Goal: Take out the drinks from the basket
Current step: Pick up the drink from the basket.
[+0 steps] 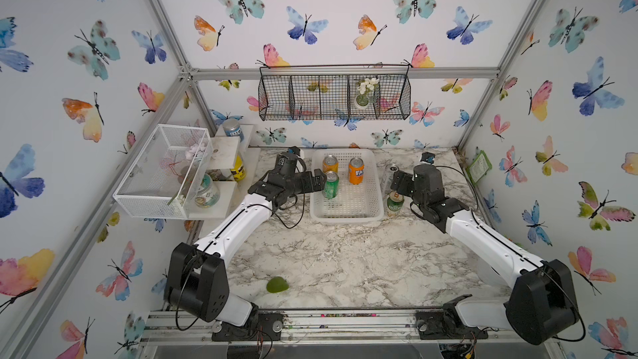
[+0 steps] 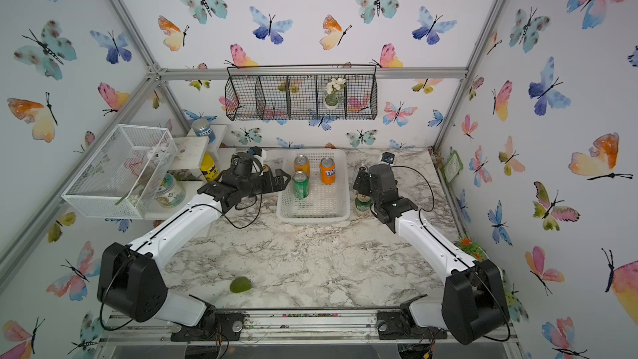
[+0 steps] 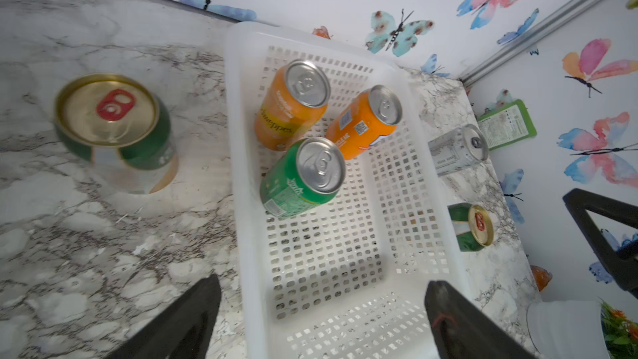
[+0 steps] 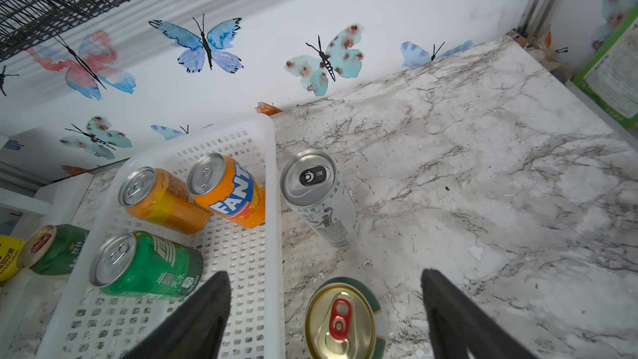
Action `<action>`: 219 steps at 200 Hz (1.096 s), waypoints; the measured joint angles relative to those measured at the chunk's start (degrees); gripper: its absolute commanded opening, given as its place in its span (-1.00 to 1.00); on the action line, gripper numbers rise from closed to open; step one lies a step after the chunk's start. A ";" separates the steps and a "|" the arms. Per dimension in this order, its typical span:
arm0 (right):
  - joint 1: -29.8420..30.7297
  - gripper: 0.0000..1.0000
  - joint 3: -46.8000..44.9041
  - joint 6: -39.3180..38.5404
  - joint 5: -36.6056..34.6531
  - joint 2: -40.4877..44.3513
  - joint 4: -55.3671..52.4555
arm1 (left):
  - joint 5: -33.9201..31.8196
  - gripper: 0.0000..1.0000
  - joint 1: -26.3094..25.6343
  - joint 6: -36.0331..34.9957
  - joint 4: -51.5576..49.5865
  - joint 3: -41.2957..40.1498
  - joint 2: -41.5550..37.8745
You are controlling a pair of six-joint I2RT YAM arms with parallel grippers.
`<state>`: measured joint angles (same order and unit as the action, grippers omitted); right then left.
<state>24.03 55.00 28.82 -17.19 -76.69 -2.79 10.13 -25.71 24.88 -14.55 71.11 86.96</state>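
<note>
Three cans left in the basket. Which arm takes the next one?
Probably left: the left gripper, jaws open, faces the bright green can inside the basket; the right gripper is outside, over a green-and-white can.

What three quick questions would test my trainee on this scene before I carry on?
1. How many cans stand inside the white basket?
2. True or false: the slim silver can is in the basket.
3. Which can is closest to the right gripper? A) an orange can B) a gold-topped green can C) the bright green can
Key: 1) three; 2) false, it stands on the table beside the basket; 3) B.
</note>
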 measured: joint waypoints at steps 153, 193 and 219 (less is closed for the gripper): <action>0.00 0.78 -1.36 -1.01 0.50 0.02 0.76 | -14.73 0.96 -5.60 -6.49 -8.66 23.96 26.93; 0.00 0.78 -1.40 -1.01 0.52 0.11 0.87 | -16.44 0.93 -5.90 -7.43 -9.66 25.03 30.53; 0.00 0.78 -1.40 -1.01 0.59 0.11 1.36 | -17.81 0.89 -5.86 -8.04 -9.97 26.08 32.33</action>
<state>24.03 53.60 27.81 -16.60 -76.58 -1.43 -7.68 -31.57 16.84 -24.51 97.19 119.28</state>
